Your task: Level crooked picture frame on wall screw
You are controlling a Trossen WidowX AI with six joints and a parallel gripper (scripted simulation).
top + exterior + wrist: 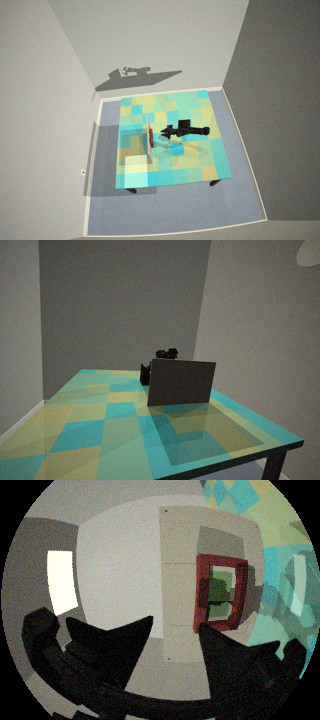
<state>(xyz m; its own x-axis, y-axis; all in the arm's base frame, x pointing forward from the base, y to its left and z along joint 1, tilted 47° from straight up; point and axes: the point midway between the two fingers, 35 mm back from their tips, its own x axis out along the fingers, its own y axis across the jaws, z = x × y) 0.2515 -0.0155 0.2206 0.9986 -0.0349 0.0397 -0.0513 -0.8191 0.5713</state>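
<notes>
One red frame (151, 138) (201, 595), one upright panel (149, 144) (180, 382) (177, 540), one table (191, 165) (124, 431) (285, 555), one arm (197, 130) (172, 353), two fingers.

My arm (193, 130) (172, 353) is matte black throughout, chunky at the joints. My jaws (162, 133) are black too: broad, angular fingers tapering to sharp points.
</notes>
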